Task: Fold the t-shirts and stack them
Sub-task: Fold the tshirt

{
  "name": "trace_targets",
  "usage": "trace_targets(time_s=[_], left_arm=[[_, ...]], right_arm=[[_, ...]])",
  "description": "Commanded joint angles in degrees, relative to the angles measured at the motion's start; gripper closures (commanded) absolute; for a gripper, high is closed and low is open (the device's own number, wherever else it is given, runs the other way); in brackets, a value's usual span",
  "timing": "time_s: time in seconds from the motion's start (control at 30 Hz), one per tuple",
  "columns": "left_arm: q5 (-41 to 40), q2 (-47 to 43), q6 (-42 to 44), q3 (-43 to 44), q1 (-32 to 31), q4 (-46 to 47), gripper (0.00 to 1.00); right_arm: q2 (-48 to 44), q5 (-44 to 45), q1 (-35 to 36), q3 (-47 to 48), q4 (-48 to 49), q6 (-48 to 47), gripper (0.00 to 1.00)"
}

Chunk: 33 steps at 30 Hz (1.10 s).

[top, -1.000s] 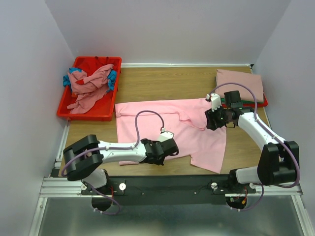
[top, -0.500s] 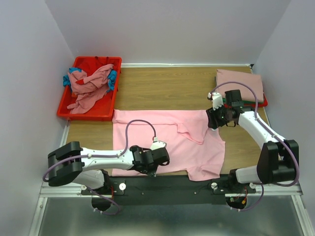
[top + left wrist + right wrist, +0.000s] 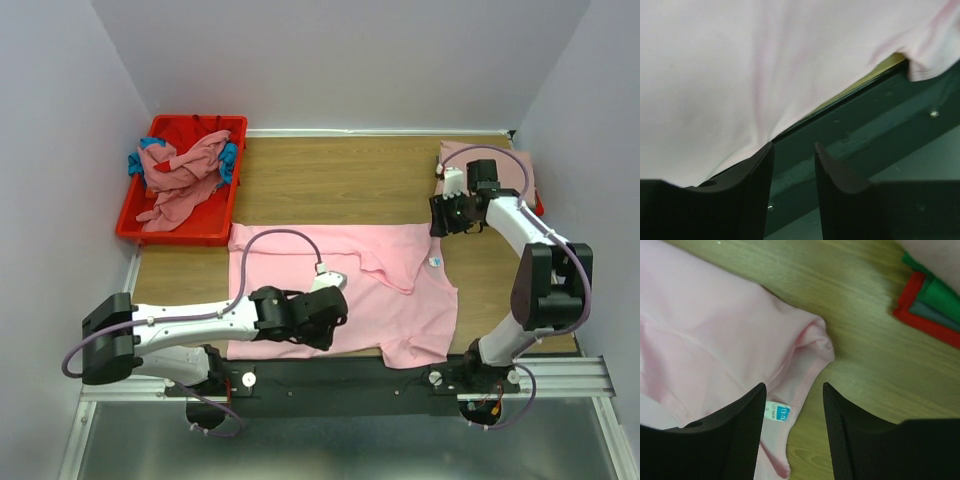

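From above, the left gripper's (image 3: 322, 318) body hides its fingertips and a patch of the bright pink t-shirt's (image 3: 300, 260) near hem, and in the left wrist view that shirt runs off the top edge. I can't read the label's (image 3: 777, 412) print in the right wrist view, as it is too small, and the folded stack (image 3: 932, 302) is cut off at that view's top-right corner. In the red bin (image 3: 135, 222), the teal shirt (image 3: 230, 158) lies mostly buried under the dusty rose shirt (image 3: 185, 170).
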Motion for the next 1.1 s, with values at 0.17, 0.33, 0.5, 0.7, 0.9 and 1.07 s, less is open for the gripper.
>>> trace_targets(time_s=[0.17, 0.33, 0.5, 0.7, 0.9, 1.07], left_arm=[[-7.44, -3.55, 8.81, 5.3, 6.59, 3.86, 0.5], [-4.54, -1.88, 18.31, 5.65, 18.35, 15.38, 0.49], [-0.33, 1.89, 24.73, 7.67, 27.25, 24.26, 0.48], [4.86, 11.12, 26.76, 11.8, 33.76, 29.36, 0.49], [5.83, 23.68, 28.08, 16.99, 35.34, 29.89, 0.53], [5.92, 31.95, 28.08, 18.93, 36.66, 29.28, 0.56]], right_arm=[[8.4, 1.39, -2.86, 6.01, 0.89, -0.08, 0.53], [11.31, -0.62, -2.95, 8.03, 0.9, -0.43, 0.59], [13.24, -2.3, -2.95, 9.71, 0.9, -0.17, 0.59], [14.83, -4.85, -2.95, 9.97, 0.81, -0.17, 0.66], [14.22, -3.89, -2.95, 9.79, 0.98, -0.79, 0.88], [11.67, 1.03, -2.95, 8.48, 3.52, 0.27, 1.0]])
